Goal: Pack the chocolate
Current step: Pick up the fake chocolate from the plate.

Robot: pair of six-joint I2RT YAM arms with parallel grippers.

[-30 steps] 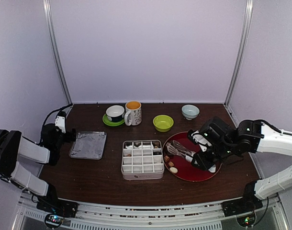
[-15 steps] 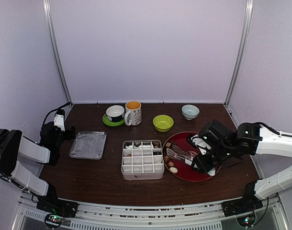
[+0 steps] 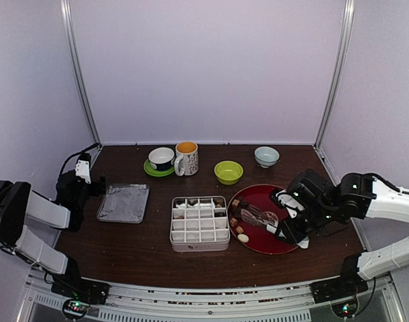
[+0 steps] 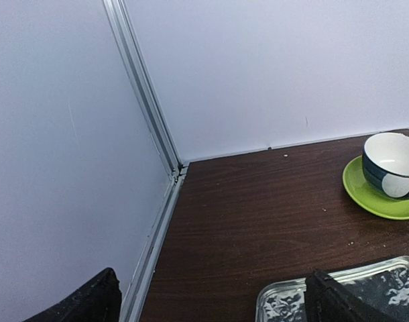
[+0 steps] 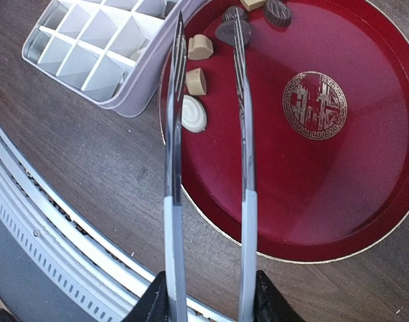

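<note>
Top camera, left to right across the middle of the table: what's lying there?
foil tray → white divided box → red plate

- The black-and-white left arm (image 3: 37, 213) is folded low at the left side of the table (image 3: 144, 251), with its forearm stretched toward the far left corner
- The left gripper (image 4: 212, 285) has its jaws spread wide with nothing between them; only its two black fingertips (image 4: 90, 302) show, at the bottom of the left wrist view
- The black-and-white right arm (image 3: 385, 201) reaches in from the right side, wrist bent down and inward
- The right gripper (image 3: 288, 225) is partly closed, clamped on the handle end of the long metal tongs (image 5: 172, 168); the two blades run forward from between its black fingers (image 5: 154, 298), tips apart
</note>
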